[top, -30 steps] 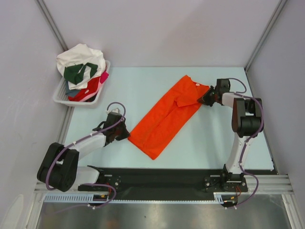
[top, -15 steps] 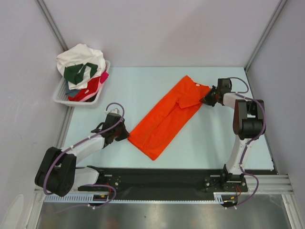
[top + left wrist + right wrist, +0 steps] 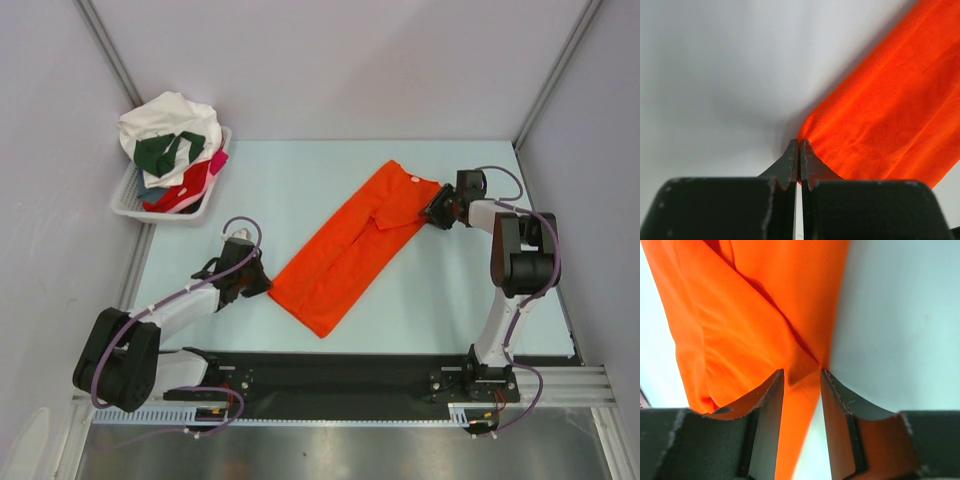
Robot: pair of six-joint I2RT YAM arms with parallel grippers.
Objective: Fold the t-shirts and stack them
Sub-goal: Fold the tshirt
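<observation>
I am looking down on a pale blue table [image 3: 300, 175] with both arms reaching toward one bright orange short-sleeved t-shirt [image 3: 350, 245]. The shirt lies flat near the middle of the table, folded lengthwise into a long narrow band that runs on a diagonal from near left to far right, with the collar at the far right end. The left pincer [image 3: 260, 282] sits low at the near left corner of the band. In the left wrist view its dark fingers [image 3: 790, 160] are clenched tight together, and the orange cloth [image 3: 880, 115] gathers to a point at their tips, so it is grasping that corner. The right pincer [image 3: 433, 212] is at the far right end by the collar. In the right wrist view it stands released [image 3: 801, 375]: its two fingers are parted, with a fold of the orange cloth [image 3: 750, 315] lying loose in the gap between them. At the far left corner of the table sits a white plastic slatted basket [image 3: 128, 205], heaped with a white shirt [image 3: 165, 118], a dark green shirt [image 3: 160, 152], a red shirt [image 3: 180, 190] and a pink shirt [image 3: 218, 160], well apart from the orange one.
</observation>
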